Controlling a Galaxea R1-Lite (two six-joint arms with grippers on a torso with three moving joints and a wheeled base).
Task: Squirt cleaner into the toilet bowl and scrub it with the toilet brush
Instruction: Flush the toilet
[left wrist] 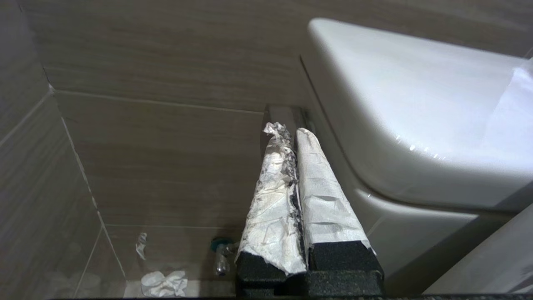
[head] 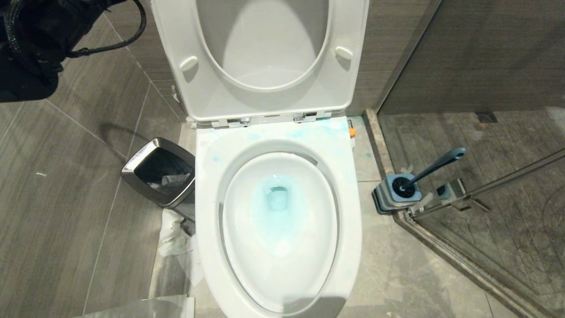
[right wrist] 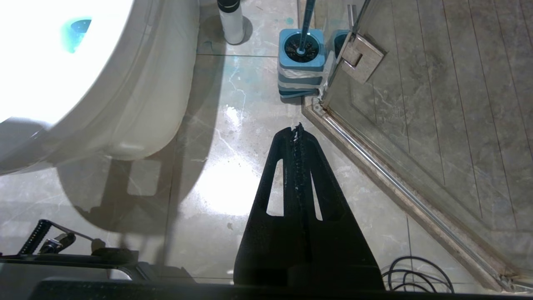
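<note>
The toilet bowl is the biggest thing here — a glossy white porcelain oval, its seat and lid tipped up against the grey wood-grain wall tiles. The cleaner sits in the bowl's throat as a turquoise pool, with paler blue smears across the flat porcelain just below the chrome hinges. Beside the bowl on the robot's left stands a small square waste bin with a polished chrome rim, crumpled white tissue on the floor against it. On the bowl's other side, by the corner of a glass shower screen, the toilet brush leans in its squarish holder — light-blue top, grey-striped sides, slim slate-blue handle thickening at its end.

The left gripper is held up beside the toilet's white cistern, pointing toward the tiled wall; its fingers are wrapped in creased white tape and pressed together, holding nothing. The right gripper hangs over the marble-patterned floor on the holder's side of the bowl, black jaws together and empty. Near the holder stands a white cylinder with a dark top, possibly a bottle; no label is legible.
</note>
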